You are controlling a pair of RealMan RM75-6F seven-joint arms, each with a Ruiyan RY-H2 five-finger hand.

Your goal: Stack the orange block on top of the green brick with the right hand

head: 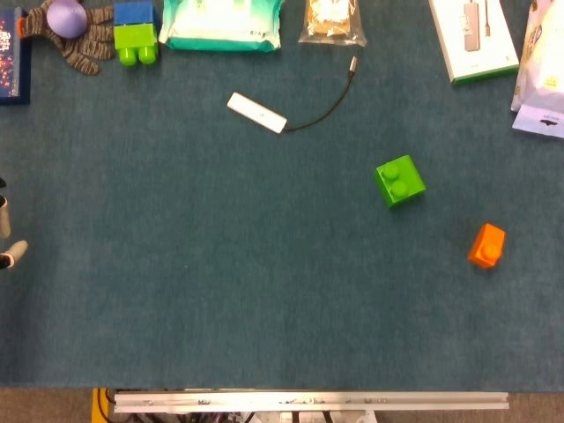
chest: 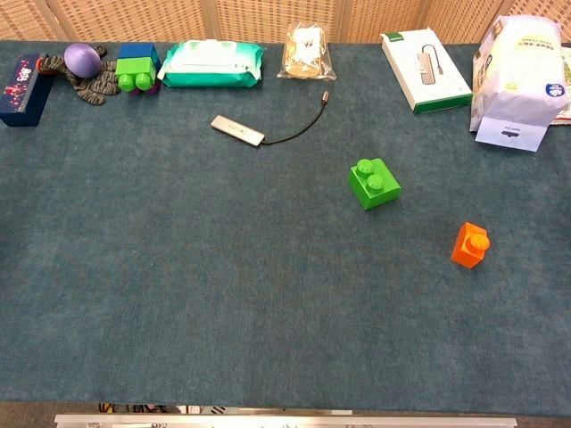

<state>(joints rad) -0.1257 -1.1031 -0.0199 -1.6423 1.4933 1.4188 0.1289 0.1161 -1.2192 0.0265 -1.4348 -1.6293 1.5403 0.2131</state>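
Very little of the robot showed. At the far left edge of the head view, only a pale, rounded bit of the left hand (head: 7, 236) poked into sight: a couple of whitish fingertips (head: 14, 254), one above the other, with a small dark part just above them. Too little was visible to say whether that hand was spread or curled. The chest view caught none of it. The right hand and both arms appeared in neither view.

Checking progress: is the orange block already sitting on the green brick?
No, the orange block rests on the table, apart from the green brick.
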